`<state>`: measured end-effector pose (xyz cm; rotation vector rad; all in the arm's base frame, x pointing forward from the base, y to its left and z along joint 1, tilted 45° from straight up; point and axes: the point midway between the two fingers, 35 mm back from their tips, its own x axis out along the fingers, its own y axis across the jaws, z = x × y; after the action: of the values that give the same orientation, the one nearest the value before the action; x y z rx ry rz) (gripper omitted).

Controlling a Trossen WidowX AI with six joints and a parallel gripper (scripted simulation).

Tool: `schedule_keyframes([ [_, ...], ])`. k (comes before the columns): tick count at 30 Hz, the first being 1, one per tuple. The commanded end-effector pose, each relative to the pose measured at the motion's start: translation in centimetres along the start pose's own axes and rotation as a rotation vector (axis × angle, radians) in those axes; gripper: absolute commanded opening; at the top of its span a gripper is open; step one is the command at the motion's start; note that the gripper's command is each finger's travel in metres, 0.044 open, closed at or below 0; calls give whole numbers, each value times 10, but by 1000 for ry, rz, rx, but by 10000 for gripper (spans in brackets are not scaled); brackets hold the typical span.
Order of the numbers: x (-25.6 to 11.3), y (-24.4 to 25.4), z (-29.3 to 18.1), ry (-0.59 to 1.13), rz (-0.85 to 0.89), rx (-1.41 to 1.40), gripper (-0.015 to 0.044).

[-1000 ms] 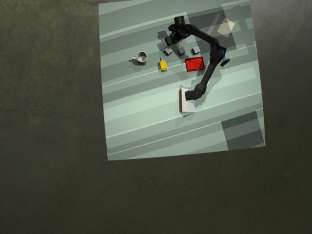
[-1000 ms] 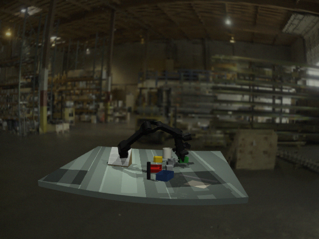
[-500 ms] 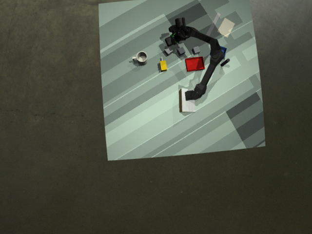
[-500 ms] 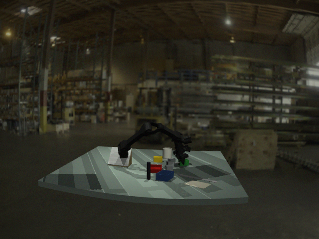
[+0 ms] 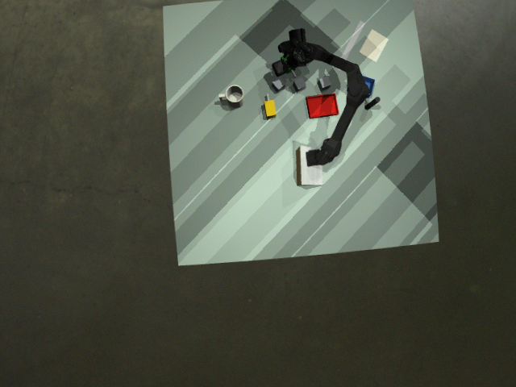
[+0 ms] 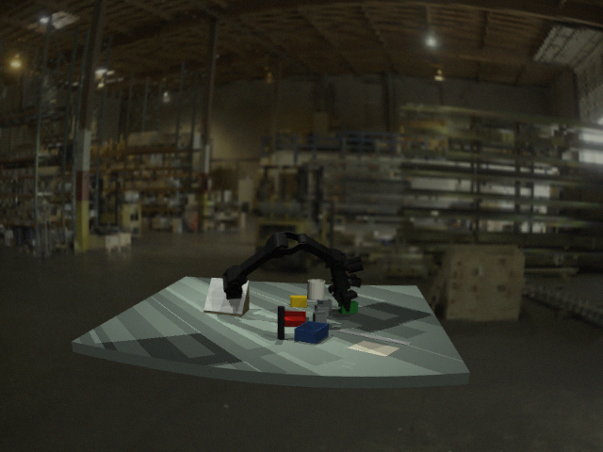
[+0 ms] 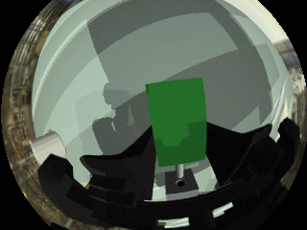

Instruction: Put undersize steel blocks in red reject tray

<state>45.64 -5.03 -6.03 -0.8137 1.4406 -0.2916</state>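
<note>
One GO gauge (image 5: 285,59) (image 6: 350,307) (image 7: 177,122), clamped in the gripper's (image 7: 179,139) jaws, apparently needs lining up with the bored block (image 7: 181,184) beyond its pin.

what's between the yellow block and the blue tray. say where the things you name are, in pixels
In the top view, the red tray (image 5: 322,106) (image 6: 295,318) lies between the yellow block (image 5: 270,108) (image 6: 298,300) and the blue tray (image 5: 369,85) (image 6: 311,332), with part of the arm (image 5: 343,122) (image 6: 256,256) crossing above the stretch.

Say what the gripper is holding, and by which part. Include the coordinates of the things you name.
The green gauge (image 6: 351,307) (image 7: 177,120), held by its block-shaped handle between the gripper's (image 7: 179,163) fingers, its pin left free.
</note>
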Motion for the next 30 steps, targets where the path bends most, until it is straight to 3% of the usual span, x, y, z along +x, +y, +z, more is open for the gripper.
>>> schedule_keyframes([
  [1, -1, -1, 2, -8, -3, 1, 0],
  [30, -4, -4, -11, -8, -3, 1, 0],
])
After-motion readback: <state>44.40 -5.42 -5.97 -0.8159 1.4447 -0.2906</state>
